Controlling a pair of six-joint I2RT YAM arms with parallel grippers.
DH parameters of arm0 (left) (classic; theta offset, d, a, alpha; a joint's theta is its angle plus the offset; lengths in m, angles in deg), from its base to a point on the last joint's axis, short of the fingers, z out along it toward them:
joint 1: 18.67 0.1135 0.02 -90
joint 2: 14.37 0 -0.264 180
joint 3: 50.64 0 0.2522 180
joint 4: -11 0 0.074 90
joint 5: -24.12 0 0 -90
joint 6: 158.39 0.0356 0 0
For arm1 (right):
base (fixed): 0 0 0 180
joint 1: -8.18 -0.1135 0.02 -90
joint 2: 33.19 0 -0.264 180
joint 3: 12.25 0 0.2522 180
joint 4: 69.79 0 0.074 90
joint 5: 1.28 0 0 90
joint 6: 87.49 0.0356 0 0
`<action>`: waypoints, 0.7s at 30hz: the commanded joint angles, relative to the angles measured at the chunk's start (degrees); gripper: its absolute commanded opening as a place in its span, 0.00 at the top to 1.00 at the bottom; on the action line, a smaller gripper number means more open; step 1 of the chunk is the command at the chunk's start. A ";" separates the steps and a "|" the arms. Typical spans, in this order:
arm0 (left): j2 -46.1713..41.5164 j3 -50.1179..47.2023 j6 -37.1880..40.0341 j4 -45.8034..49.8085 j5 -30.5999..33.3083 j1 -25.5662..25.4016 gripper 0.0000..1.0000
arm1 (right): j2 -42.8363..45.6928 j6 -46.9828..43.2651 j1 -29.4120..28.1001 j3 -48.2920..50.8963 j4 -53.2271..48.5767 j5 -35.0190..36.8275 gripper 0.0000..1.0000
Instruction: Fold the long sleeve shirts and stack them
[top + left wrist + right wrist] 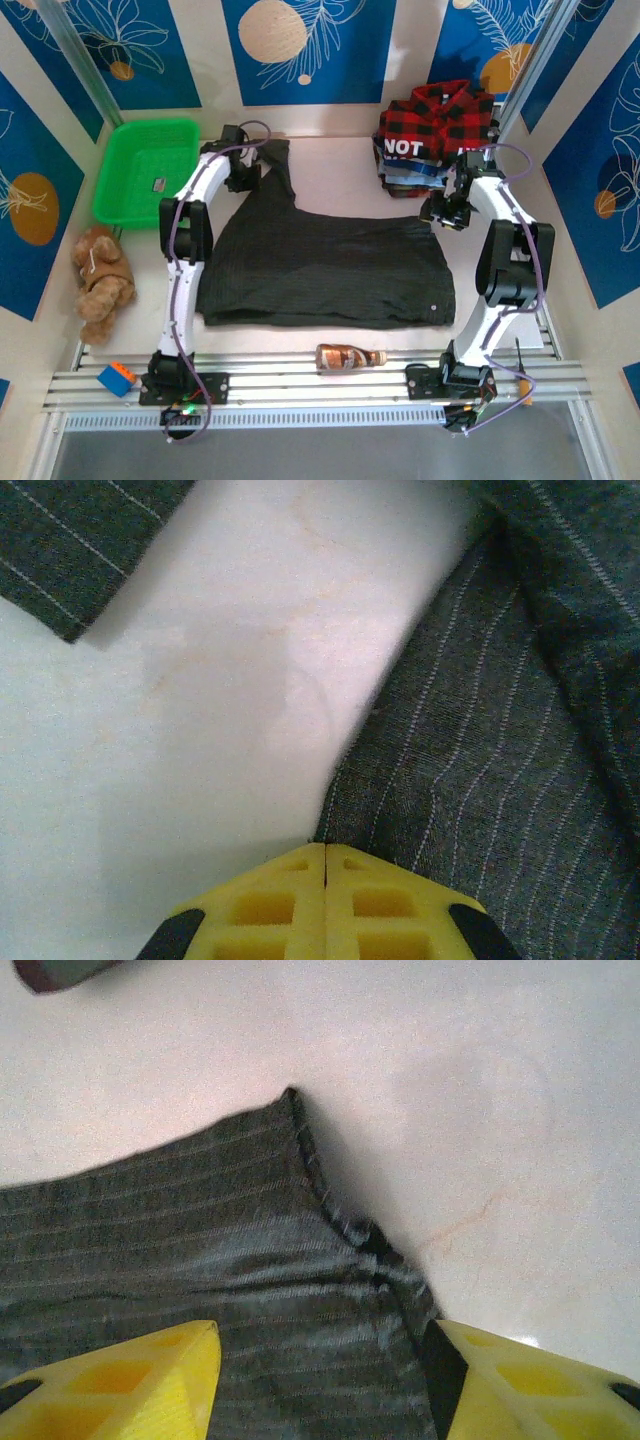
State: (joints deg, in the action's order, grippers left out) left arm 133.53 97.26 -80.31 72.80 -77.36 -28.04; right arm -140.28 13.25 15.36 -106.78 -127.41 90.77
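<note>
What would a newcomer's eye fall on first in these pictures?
A dark charcoal shirt lies spread on the table, the shut left gripper at its far sleeve, the open right gripper over its far right corner. Behind, a red-and-black plaid shirt tops a pile; a green basket sits far left.

Matt woven cloth with fine pale stripes for the charcoal shirt [330,265]; soft-looking cloth for the plaid shirt [437,112]. Smooth, pale, faintly mottled table top [340,175], smooth green plastic basket [145,170], smooth yellow moulded plastic on the left gripper [325,852].
</note>
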 commanded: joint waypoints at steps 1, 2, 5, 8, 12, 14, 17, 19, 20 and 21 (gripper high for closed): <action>-3.53 -2.03 -0.52 0.47 -4.06 -0.79 1.00 | -1.96 -0.97 -0.61 -2.18 1.86 -3.73 0.43; -3.79 -2.24 -0.45 0.65 -3.71 -0.79 1.00 | -2.65 -1.12 -0.91 -2.50 2.09 -3.67 0.44; -4.49 -2.67 -0.07 0.69 -2.85 -0.75 1.00 | -4.93 -1.18 -1.67 -3.96 2.44 -3.76 0.44; -5.07 -3.01 -0.13 0.23 -2.71 -0.69 1.00 | -7.22 -0.86 -2.16 -5.82 2.75 -3.10 0.44; -5.51 -2.99 -0.41 -0.13 -2.04 -0.50 1.00 | -11.27 -0.63 -2.82 -10.31 0.37 -1.20 0.47; -5.98 -3.15 -0.36 -0.26 -1.62 -0.43 1.00 | -12.47 -0.72 -3.21 -11.44 0.00 -0.13 0.47; -7.51 -4.68 0.05 -1.96 -1.48 -0.46 1.00 | -13.77 -0.90 -3.70 -12.42 -0.13 0.00 0.47; -8.52 -5.46 0.28 -2.88 -1.18 -0.38 1.00 | -14.50 -0.96 -3.98 -12.94 -0.21 0.79 0.49; -8.82 -5.47 0.41 -2.92 -1.20 -0.31 1.00 | -14.83 -0.90 -4.09 -13.16 -0.14 1.26 0.50; -9.12 -5.54 0.61 -3.03 -1.17 -0.25 1.00 | -14.91 -0.82 -4.10 -13.28 0.02 1.16 0.51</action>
State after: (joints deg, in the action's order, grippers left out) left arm 128.19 92.24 -80.27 70.98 -78.92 -28.54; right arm -153.83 13.08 11.91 -118.19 -126.34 91.25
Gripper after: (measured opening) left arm 0.065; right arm 0.497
